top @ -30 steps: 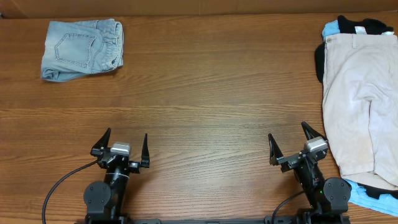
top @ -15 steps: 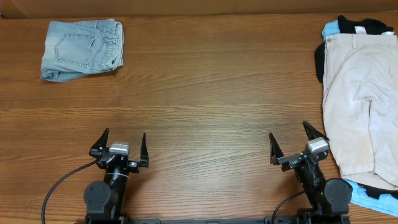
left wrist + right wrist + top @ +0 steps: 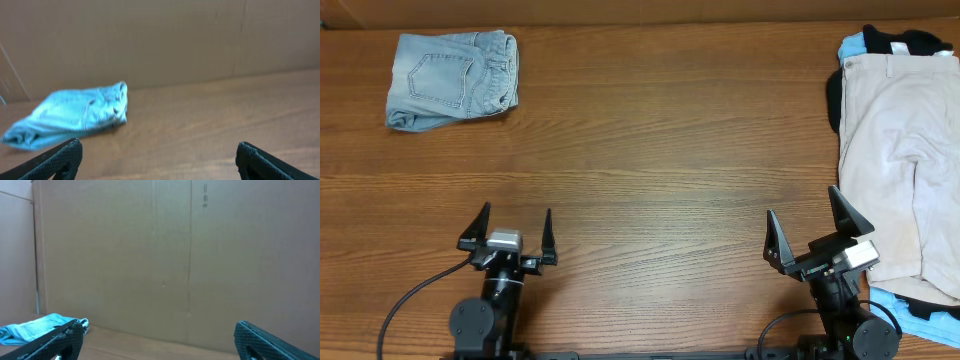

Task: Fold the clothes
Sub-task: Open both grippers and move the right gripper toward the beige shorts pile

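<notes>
Plainly the khaki shorts (image 3: pixel 900 170) lie lengthwise front-to-back at the right edge of the table (image 3: pixel 660 150), just right of the wide-open, empty right gripper (image 3: pixel 802 203), far nearer than the equally spread left gripper (image 3: pixel 517 208)

Counter (image 3: pixel 650 150) smooth, grained wood; denim shorts (image 3: pixel 452 78) faded soft cloth; khaki shorts (image 3: pixel 900 160) matt, creased; cardboard wall (image 3: pixel 150 255) dull.

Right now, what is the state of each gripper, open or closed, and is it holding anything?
Left gripper: open, holding nothing.
Right gripper: open, holding nothing.
</notes>
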`<state>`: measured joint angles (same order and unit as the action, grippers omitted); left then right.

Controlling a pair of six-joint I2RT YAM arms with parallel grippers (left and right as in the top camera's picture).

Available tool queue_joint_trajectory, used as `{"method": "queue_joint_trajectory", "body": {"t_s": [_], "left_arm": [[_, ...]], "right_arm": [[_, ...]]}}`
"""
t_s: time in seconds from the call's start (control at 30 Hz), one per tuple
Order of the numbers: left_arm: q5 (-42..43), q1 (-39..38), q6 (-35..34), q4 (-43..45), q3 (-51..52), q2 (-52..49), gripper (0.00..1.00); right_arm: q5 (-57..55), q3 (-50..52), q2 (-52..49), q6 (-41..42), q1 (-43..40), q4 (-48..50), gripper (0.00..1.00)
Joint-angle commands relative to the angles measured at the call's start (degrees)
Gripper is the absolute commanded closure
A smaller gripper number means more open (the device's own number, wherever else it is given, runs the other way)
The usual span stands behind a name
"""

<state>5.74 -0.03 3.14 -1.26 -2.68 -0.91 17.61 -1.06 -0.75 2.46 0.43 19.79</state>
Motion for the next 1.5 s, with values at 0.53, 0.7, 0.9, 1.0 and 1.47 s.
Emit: {"method": "queue_joint_trajectory", "body": {"t_s": [0.53,0.7,0.9,1.0,1.47], "left_arm": [[-3.9,-0.3,-1.8,-15.7,-24.0,-0.7,0.0],[-4.2,-0.3,-1.4,-24.7,-33.2,-6.9,0.0],[-4.2,-0.3,-1.4,-38.5,-50.1,-23.9,0.0],[-2.2,-0.3,1.4,-51.4,-62.2,-36.4,0.0],[-1.2,-0.3,5.0,-70.7,-77.3,-68.1,0.0]], "right_arm": [[-0.4,-16.3,0.6,2.5,0.3,-12.9,0.0],[-1.1,-25.2,-1.7,2.1,0.3,-24.9,0.0],[-1.1,-40.2,-14.6,2.1,0.3,-40.2,0.0],[-1.1,-52.5,-26.8,2.1,0.3,-54.3,0.0],[-1.6,-72.9,-70.2,2.1,0.3,-77.1,0.0]]}}
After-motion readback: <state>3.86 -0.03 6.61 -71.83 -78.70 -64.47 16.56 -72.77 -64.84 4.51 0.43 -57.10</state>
